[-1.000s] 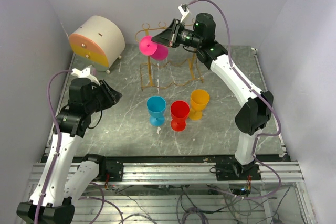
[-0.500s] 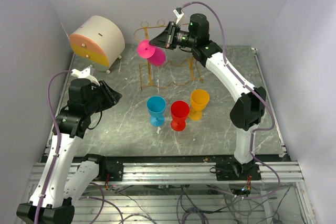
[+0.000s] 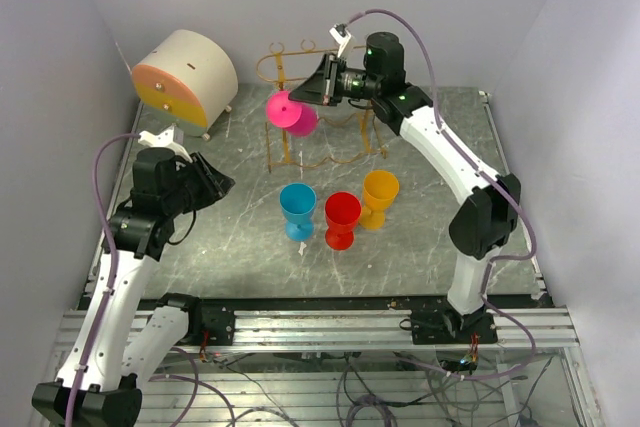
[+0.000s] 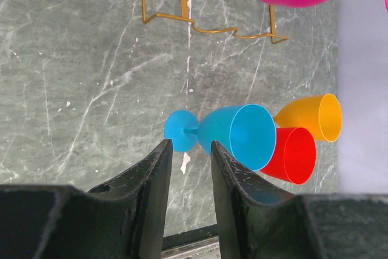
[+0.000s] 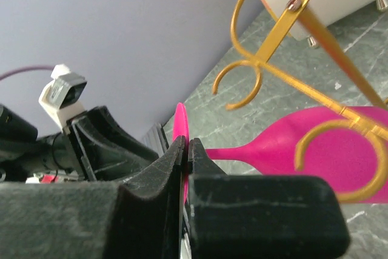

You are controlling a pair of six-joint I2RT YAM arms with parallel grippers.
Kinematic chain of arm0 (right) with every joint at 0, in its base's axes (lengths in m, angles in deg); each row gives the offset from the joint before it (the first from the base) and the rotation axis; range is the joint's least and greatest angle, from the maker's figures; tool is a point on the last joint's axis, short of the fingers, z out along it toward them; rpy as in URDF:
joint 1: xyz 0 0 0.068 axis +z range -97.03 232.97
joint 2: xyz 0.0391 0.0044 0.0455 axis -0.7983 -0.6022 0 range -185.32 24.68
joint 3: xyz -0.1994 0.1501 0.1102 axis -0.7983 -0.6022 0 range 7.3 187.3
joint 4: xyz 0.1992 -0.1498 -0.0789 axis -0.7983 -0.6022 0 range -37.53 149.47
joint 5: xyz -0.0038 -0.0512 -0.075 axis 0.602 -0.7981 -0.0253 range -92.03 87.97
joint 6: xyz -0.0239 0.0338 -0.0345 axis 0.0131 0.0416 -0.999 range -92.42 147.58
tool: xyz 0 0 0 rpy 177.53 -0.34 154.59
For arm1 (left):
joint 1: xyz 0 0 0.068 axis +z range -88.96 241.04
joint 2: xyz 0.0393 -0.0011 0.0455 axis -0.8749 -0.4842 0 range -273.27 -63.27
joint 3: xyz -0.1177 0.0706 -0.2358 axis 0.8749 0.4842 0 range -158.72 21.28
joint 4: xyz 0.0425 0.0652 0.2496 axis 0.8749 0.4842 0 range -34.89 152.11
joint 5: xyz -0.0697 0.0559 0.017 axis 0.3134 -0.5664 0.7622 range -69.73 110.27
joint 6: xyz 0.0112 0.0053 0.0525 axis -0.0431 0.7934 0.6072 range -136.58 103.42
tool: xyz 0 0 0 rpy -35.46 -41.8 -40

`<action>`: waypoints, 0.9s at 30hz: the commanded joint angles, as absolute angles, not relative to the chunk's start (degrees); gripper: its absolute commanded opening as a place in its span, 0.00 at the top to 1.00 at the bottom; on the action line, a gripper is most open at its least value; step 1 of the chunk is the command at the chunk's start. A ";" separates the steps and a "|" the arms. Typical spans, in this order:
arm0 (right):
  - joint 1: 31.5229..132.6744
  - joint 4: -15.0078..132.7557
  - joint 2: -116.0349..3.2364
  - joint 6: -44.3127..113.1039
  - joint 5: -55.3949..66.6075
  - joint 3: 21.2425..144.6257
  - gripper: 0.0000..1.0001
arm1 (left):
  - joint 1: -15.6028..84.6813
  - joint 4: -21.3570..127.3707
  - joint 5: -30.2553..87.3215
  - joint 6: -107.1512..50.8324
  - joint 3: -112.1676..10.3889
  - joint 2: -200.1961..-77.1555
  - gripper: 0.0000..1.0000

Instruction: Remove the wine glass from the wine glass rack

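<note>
Gripping the foot of the pink glass (image 3: 292, 113) edge-on, the right gripper (image 3: 300, 96) holds it upside down above the table's (image 3: 230, 237) 12 o'clock, fingers (image 5: 151, 177) pinched tight on the thin disc. In the right wrist view the stem runs from the fingertips toward 3 o'clock to the bowl, which sits behind the curled top loops of the rack (image 5: 292, 5); whether glass and wire touch cannot be told. From above, the glass hangs at the rack's 9 o'clock end, just below the top rail and off the table.

The left gripper (image 4: 191, 150), at the table's 8 o'clock, has its fingers slightly parted with nothing between them.

At mid-table a blue glass (image 3: 297, 202), a red glass (image 3: 342, 212) and an orange glass (image 3: 380, 190) stand upright, bunched together, each bowl showing only its own coloured inside. A round cream box (image 3: 190, 67) with an orange front sits at 10 o'clock, its contents hidden.
</note>
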State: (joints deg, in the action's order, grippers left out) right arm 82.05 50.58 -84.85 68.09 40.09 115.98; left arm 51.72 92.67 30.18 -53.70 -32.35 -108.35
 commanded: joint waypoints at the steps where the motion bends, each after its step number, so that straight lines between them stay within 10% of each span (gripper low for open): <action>1: 82.56 47.55 -78.76 61.40 41.46 113.20 1.00 | 51.73 90.52 33.24 -55.27 -33.79 -108.70 0.57; 27: 95.66 31.43 -39.66 31.06 3.18 84.84 1.00 | 51.72 77.29 59.46 -81.96 -35.80 -110.26 0.51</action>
